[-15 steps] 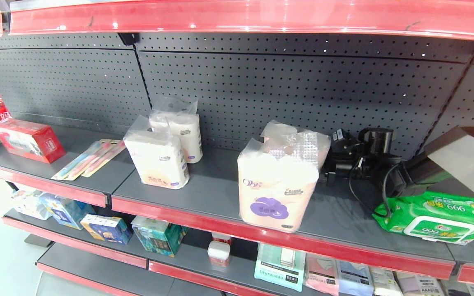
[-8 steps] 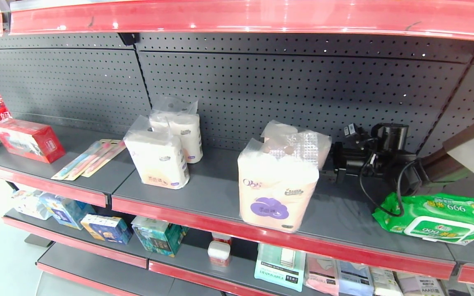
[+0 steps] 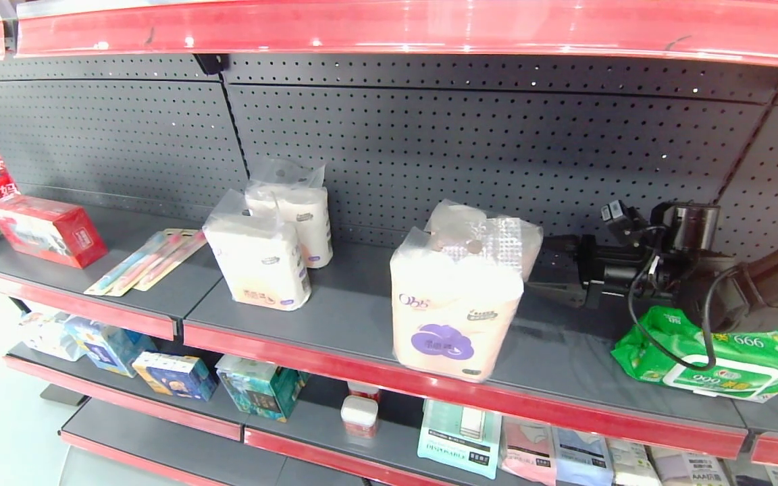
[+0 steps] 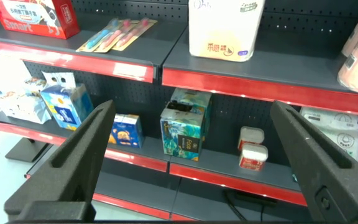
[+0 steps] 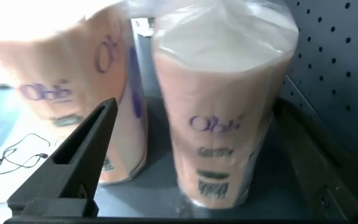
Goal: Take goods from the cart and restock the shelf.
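My right claw point(image 3: 554, 270) is released, fingers spread, over the shelf point(image 3: 362, 304) just beside the rear one of the two pink tissue packs point(image 3: 456, 310). Whether a fingertip touches its wrapper I cannot tell. In the right wrist view that rear pack stands upright ahead of the spread fingers, with its twin off to one side.

The front pack stands right at the red front edge point(image 3: 335, 361), and the rear one is close to the pegboard back panel point(image 3: 429, 148). For open room I see a bare stretch of shelf between the pink pair and the white roll packs point(image 3: 257, 260). A second stretch, where the claw is, lies between the pink pair and the green wipes pack point(image 3: 720, 351). Overhead, the next shelf's red lip point(image 3: 389, 27) limits height.

My left claw point(image 4: 191, 155) hangs released, fingers wide apart, in front of the lower shelves, grasping nothing.

Count:
- two pink tissue packs
- two white roll packs, one behind the other
- one green wipes pack
- one red box point(image 3: 48, 229) at the left end
- toothbrush cards point(image 3: 142, 260) lying flat beside the box, whose number I cannot settle
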{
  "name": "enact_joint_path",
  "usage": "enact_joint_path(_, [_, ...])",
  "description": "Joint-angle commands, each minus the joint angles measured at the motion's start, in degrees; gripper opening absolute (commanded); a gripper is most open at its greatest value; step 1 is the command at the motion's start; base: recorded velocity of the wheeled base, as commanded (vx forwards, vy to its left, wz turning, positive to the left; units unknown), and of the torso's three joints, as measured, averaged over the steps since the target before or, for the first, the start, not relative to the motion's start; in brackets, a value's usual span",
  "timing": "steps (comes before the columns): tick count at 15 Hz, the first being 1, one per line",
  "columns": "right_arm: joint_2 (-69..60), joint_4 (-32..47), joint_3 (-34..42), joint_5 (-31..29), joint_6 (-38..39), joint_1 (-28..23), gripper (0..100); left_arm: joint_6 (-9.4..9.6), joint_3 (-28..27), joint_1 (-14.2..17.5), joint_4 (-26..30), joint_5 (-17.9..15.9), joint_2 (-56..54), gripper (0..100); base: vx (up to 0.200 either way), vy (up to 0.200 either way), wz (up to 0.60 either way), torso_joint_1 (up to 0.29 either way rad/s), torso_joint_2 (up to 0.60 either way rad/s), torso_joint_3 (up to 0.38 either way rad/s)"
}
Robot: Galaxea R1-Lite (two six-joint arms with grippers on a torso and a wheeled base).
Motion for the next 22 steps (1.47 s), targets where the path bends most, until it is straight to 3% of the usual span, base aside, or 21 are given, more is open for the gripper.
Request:
enact_joint_path(1, [-2.7, 0.0, 2.0, 0.0, 0.0, -0.8, 100, 0.04, 0.0, 0.0, 0.0, 0.0, 0.0, 100, 0.0, 0.0, 0.0, 0.0, 0.0, 0.0])
enact_joint_path(13, [-13.8, 0.1, 15.6, -2.3, 0.0, -7.9, 100, -0.04, 0.0, 0.0, 0.1, 0.0, 0.0, 100, 0.0, 0.0, 0.0, 0.0, 0.0, 0.0])
enact_joint_path(15, [-17.6, 0.1, 18.6, -7.9, 1.5, -9.4, 100, 0.04, 0.0, 0.0, 0.1, 0.0, 0.0, 100, 0.0, 0.0, 0.0, 0.0, 0.0, 0.0])
enact_joint_path(19, [-29.5, 0.1, 28.1, -27.1, 10.6, -9.1, 100, 0.04, 0.0, 0.0, 0.0, 0.0, 0.0, 100, 0.0, 0.0, 0.0, 0.0, 0.0, 0.0])
enact_joint_path(22, [-41.1, 2.0, 34.5, -36.0, 16.4, -7.8, 100, -0.04, 0.0, 0.0, 0.0, 0.0, 0.0, 100, 0.0, 0.0, 0.0, 0.0, 0.0, 0.0])
